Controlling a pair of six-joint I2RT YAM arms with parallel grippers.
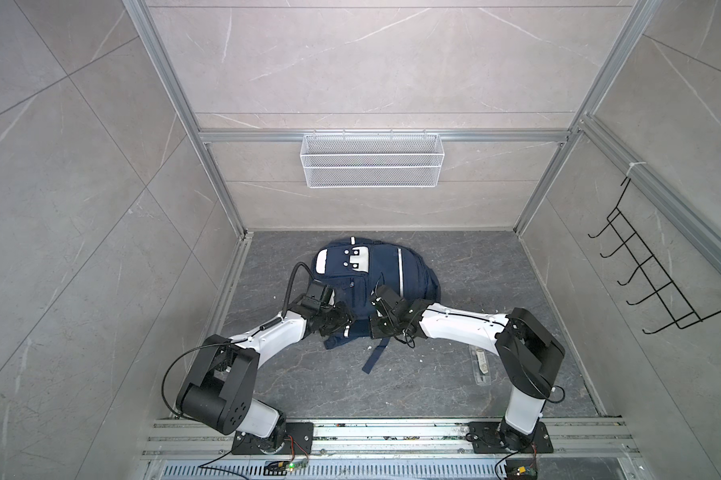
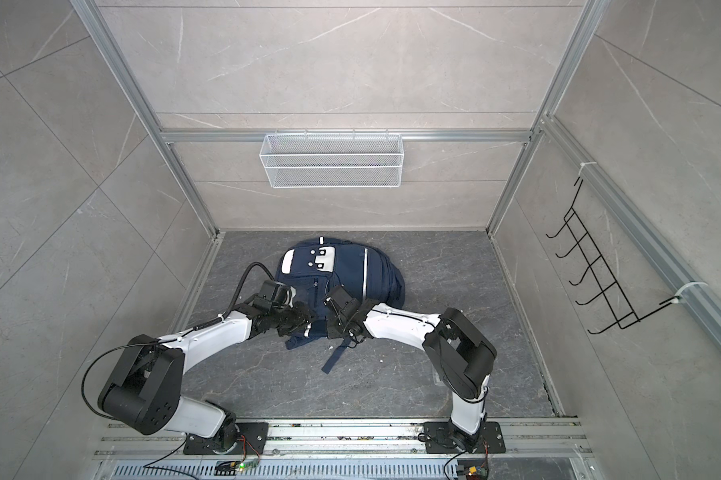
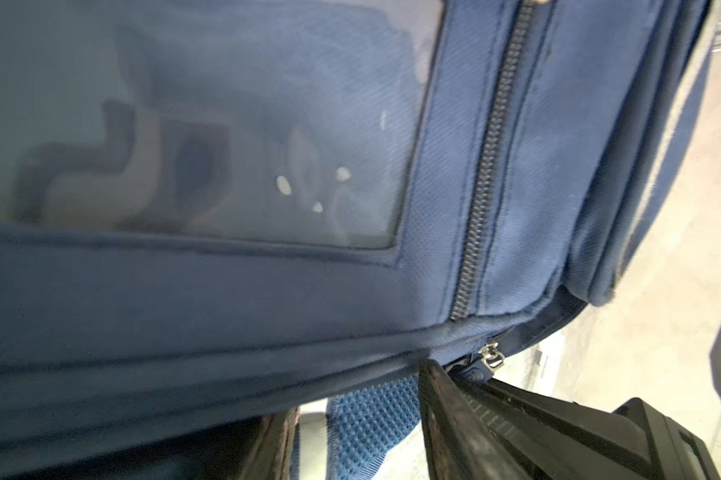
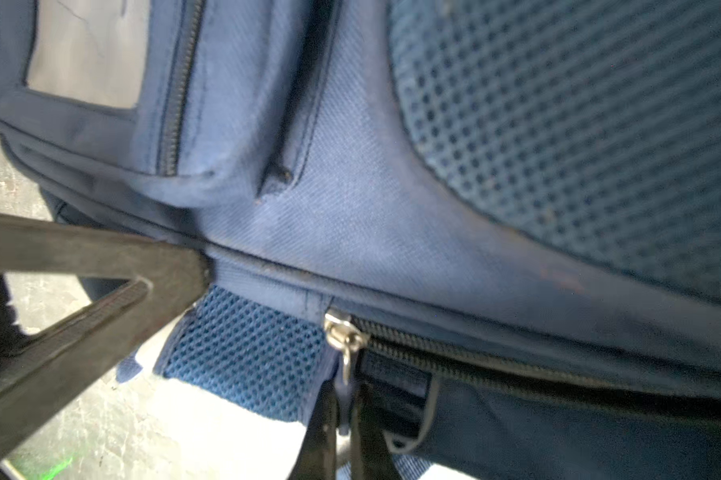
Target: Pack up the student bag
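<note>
The student bag [image 1: 375, 274], a navy backpack with white patches and a silver stripe, lies flat on the grey floor in both top views [image 2: 342, 274]. Both grippers meet at its near end. My left gripper [image 3: 359, 399] is open at the bag's edge below the clear window pocket [image 3: 226, 145], and blue mesh shows between its fingers [image 3: 446, 415]. My right gripper [image 4: 344, 415] is shut on the zipper pull [image 4: 345, 370] that hangs from the silver slider [image 4: 342, 332]. In a top view the two grippers [image 1: 350, 322] [image 1: 373, 323] are almost touching.
A loose navy strap [image 1: 375, 353] trails toward the arms' bases. A white wire basket [image 1: 371, 162] hangs on the back wall. A black hook rack [image 1: 658, 274] is on the right wall. A clear flat strip [image 1: 481, 365] lies by the right arm.
</note>
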